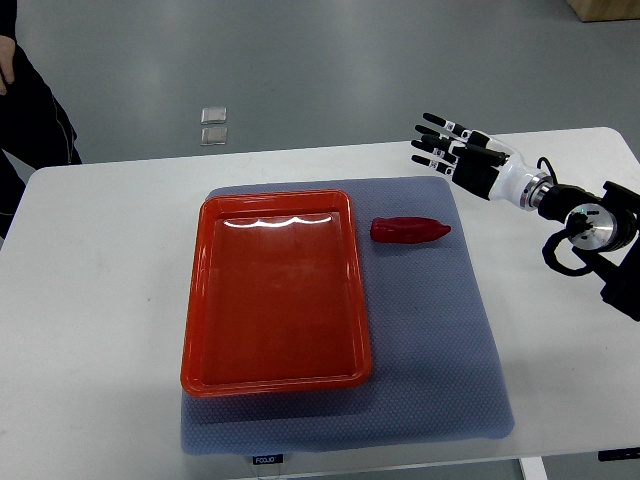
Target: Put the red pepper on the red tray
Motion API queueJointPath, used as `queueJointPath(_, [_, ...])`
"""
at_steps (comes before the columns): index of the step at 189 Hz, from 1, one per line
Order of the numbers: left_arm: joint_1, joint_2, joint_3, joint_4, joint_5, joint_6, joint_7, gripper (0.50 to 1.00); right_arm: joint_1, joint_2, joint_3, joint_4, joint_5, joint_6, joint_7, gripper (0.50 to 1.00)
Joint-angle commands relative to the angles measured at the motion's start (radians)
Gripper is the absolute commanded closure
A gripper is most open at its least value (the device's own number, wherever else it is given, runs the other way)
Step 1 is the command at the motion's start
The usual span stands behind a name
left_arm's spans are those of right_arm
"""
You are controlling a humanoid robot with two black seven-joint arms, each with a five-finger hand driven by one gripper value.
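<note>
The right robot hand [455, 152] hangs over the far right part of the counter [100, 300] with its fingers [432, 133] spread wide and holding nothing. It is up and to the right of the pepper [410, 229] and well clear of it. The left arm is not in view.

The pepper lies on the grey mat [440, 350], just beside the tray [273, 370] near its far right corner, apart from the rim by a narrow gap. The tray is bare inside.

The step in hand looks like the reach for the pick. To do it well, the robot hand should come down and to the left until it is over the thick middle of the pepper, fingers kept wide until they straddle it. Closing across the short width should hold better than pinching the ends. The skin looks smooth and glossy, so a grip on the fat part is less likely to slip than one near the tip. The soft mat may let the fingertips get slightly under the body.

The pepper's long axis runs left to right, roughly along the tray's short side. Its blunt, wider end points left toward the tray; its tapered tip points right toward the robot hand. The carry is then a short move left over the rim.

A person's dark sleeve [30, 110] shows at the far left edge.
</note>
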Motion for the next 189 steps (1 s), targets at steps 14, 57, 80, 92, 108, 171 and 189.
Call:
queueJointPath(14, [0.000, 0.000, 0.000, 0.002, 0.000, 0.006, 0.000, 0.500, 0.000, 0.000, 0.002, 0.000, -0.011, 0.002, 0.000, 0.585])
queueJointPath(57, [-0.002, 0.000, 0.000, 0.000, 0.000, 0.005, 0.000, 0.500, 0.000, -0.001, -0.005, 0.000, -0.030, 0.010, 0.000, 0.587])
queueJointPath(80, [-0.002, 0.000, 0.000, 0.000, 0.000, 0.006, 0.000, 0.500, 0.014, -0.006, -0.003, 0.000, -0.120, 0.013, 0.002, 0.587])
queueJointPath(92, [-0.002, 0.000, 0.000, 0.000, 0.000, 0.006, 0.000, 0.500, 0.036, -0.004, -0.003, 0.000, -0.183, 0.014, 0.002, 0.587])
queueJointPath(108, [-0.002, 0.000, 0.000, 0.000, 0.000, 0.006, 0.000, 0.500, 0.054, -0.007, -0.005, 0.002, -0.272, 0.019, 0.003, 0.587])
queueJointPath(171, [-0.002, 0.000, 0.000, 0.000, 0.000, 0.006, 0.000, 0.500, 0.117, -0.021, -0.015, 0.066, -0.861, 0.020, 0.037, 0.587])
queueJointPath(189, [-0.002, 0.000, 0.000, 0.000, 0.000, 0.006, 0.000, 0.500, 0.120, -0.034, -0.015, 0.077, -1.106, -0.003, 0.041, 0.587])
